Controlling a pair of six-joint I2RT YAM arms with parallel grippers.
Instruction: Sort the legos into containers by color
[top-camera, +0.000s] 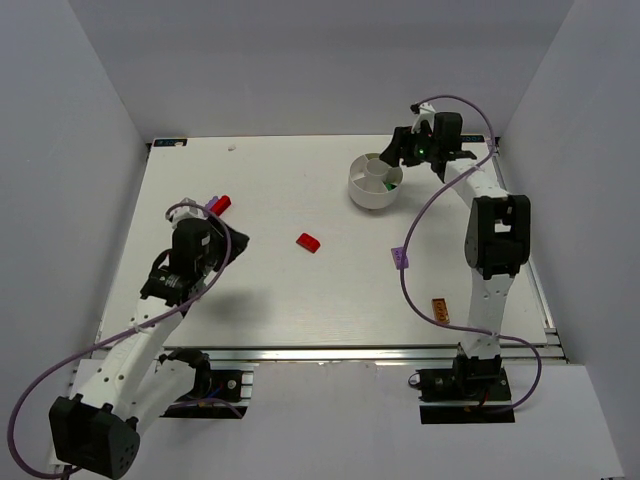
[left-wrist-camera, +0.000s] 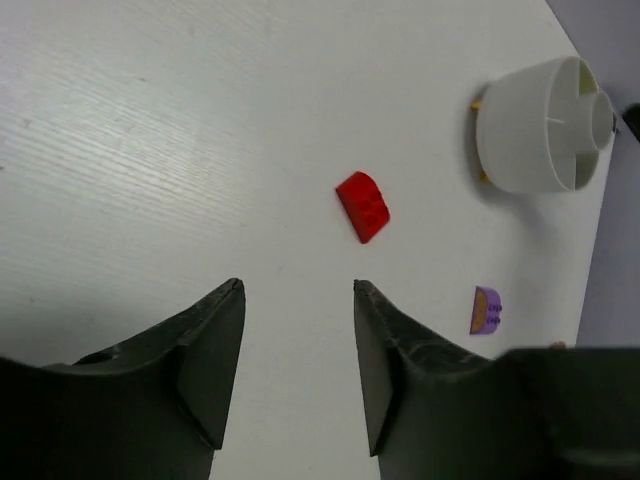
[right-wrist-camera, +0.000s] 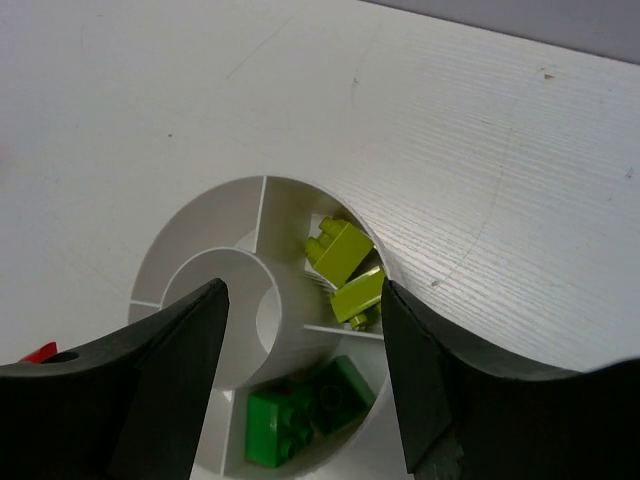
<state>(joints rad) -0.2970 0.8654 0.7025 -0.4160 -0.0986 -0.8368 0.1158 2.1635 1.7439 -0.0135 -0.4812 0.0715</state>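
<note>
1. Two legos, an orange brick (top-camera: 438, 310) and a purple brick (top-camera: 400, 258), are left on the near table (top-camera: 300, 310).
2. A red brick (left-wrist-camera: 363, 206) is seen ahead of the left claw (left-wrist-camera: 298, 290), which is spread and empty; a skewed descent could knock it away.
3. The right claw (right-wrist-camera: 303, 290), spread and empty, is held over the dish (right-wrist-camera: 200, 215); its rim could be caught, spilling the green bricks (right-wrist-camera: 290, 420).

Inspection count. I find one white dish (top-camera: 372, 201). It contains two yellow-green bricks (right-wrist-camera: 338, 250) (right-wrist-camera: 358, 296) and two green bricks (right-wrist-camera: 275, 425) (right-wrist-camera: 345, 388). On the table (top-camera: 250, 290) I find two red bricks (top-camera: 308, 242) (top-camera: 222, 203), two purple bricks (top-camera: 400, 258) (top-camera: 211, 203) and one orange brick (top-camera: 439, 311). My own: left pincer (left-wrist-camera: 298, 290), right pincer (right-wrist-camera: 300, 290).
</note>
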